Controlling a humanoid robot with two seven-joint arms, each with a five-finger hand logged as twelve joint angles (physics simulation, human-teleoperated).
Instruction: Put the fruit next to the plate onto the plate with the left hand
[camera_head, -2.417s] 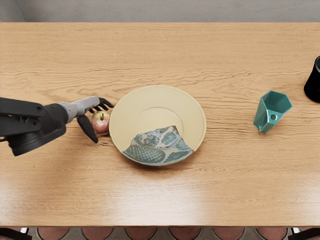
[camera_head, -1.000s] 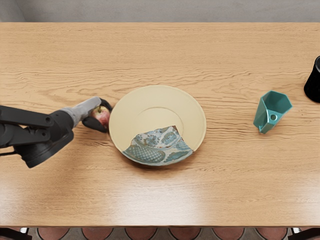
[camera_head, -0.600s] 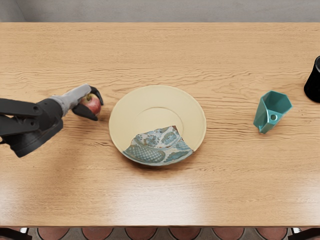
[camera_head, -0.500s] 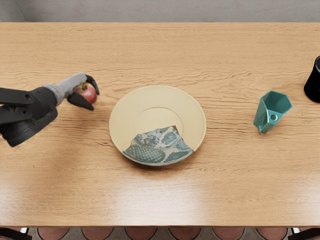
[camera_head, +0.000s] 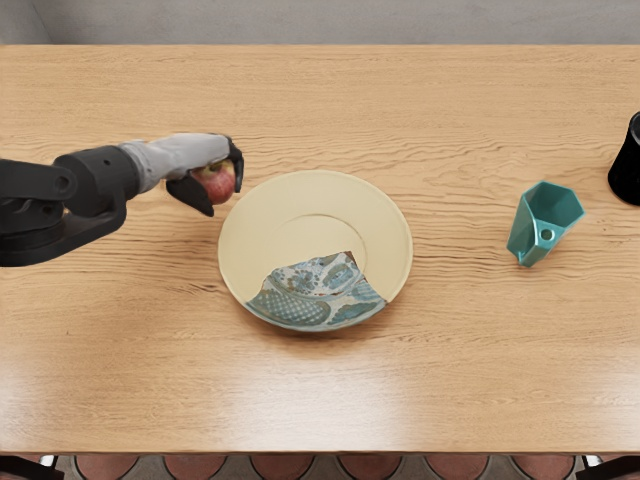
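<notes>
A small red apple is held above the table, just past the upper left rim of the plate. My left hand is shut on the apple, with dark fingers wrapped over and under it. The left arm comes in from the picture's left edge. The plate is cream with a blue-green patterned patch at its near side, and nothing lies on it. The right arm is out of view.
A teal cup stands upright at the right. A black object shows at the right edge. The wooden table fills the view.
My left hand closed on the apple beside the plate, lifted it away to the left, and has now swung right and up toward the plate's upper left rim.
</notes>
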